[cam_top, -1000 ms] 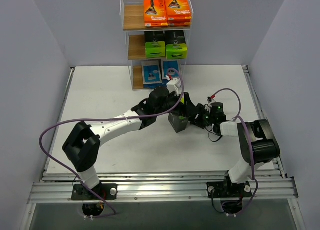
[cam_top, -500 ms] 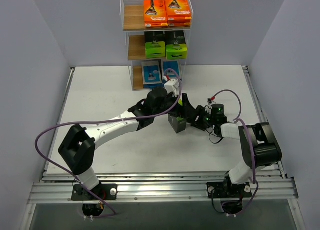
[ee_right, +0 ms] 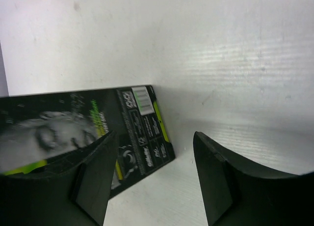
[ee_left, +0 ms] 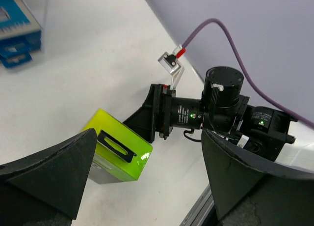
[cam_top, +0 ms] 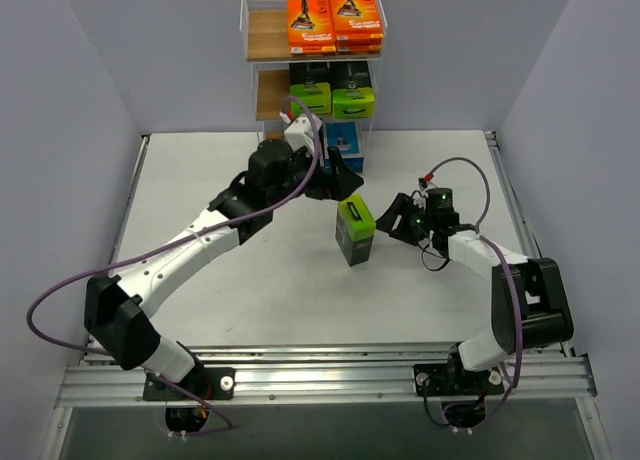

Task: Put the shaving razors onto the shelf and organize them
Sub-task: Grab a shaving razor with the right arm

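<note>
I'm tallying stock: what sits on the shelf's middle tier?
Two lime-topped black razor packs stand side by side on the shelf, its left part bare wood. Anything behind them is covered.

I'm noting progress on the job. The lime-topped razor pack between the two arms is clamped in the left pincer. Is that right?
Not quite. The lime-topped razor pack is between the two arms, but it is not clamped. It stands free on the table, and the left pincer is open and apart from it. The top external view shows this.
</note>
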Robot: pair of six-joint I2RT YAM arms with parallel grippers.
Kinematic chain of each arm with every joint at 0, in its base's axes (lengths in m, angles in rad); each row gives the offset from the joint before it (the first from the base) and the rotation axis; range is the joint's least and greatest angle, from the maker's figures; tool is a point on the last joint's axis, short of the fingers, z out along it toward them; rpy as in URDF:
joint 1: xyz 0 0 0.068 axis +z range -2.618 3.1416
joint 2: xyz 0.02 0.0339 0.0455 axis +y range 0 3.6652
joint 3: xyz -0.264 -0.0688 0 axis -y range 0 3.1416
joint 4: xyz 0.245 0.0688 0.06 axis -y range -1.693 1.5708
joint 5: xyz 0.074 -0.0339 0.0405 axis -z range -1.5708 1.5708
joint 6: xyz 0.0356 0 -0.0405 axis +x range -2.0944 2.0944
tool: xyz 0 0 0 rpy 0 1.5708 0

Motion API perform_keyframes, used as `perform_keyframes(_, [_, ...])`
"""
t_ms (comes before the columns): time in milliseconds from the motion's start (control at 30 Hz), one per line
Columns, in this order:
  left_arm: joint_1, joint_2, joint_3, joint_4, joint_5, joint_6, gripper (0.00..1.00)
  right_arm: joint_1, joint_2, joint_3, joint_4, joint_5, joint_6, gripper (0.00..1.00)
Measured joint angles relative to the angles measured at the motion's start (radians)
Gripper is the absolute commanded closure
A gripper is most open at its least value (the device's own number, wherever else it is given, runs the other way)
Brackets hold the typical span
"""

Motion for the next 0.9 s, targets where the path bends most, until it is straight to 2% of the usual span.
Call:
perform_keyframes(200, [0.099, -0.138, 0.056, -0.048, -0.005, 0.072, 0.04, -0.007, -0.061, 0.222, -0.21, 0.075, -0.079, 0.45])
perform_keyframes(367, [0.241, -0.248, 0.027, -0.115, -0.096, 0.145, 0.06, 0.002, -0.114, 0.47, -0.378, 0.143, -0.168, 0.49])
perform_keyframes(533, [0.328, -0.303, -0.139, -0.157, -0.209, 0.19, 0.06, 0.111, -0.118, 0.718, -0.585, 0.233, -0.3, 0.36])
perform_keyframes(567, [0.336, -0.303, -0.174, -0.17, -0.216, 0.196, 0.06, 0.143, -0.118, 0.748, -0.616, 0.238, -0.319, 0.34])
perform_keyframes(633, [0.345, -0.294, -0.209, -0.205, -0.223, 0.202, 0.06, 0.201, -0.118, 0.787, -0.671, 0.237, -0.344, 0.22])
perform_keyframes(733, [0.347, -0.281, -0.216, -0.236, -0.222, 0.205, 0.06, 0.28, -0.109, 0.816, -0.756, 0.257, -0.372, 0.16])
perform_keyframes(900, [0.35, -0.298, -0.216, -0.236, -0.233, 0.213, 0.06, 0.397, -0.018, 0.906, -0.884, 0.369, -0.418, 0.15])
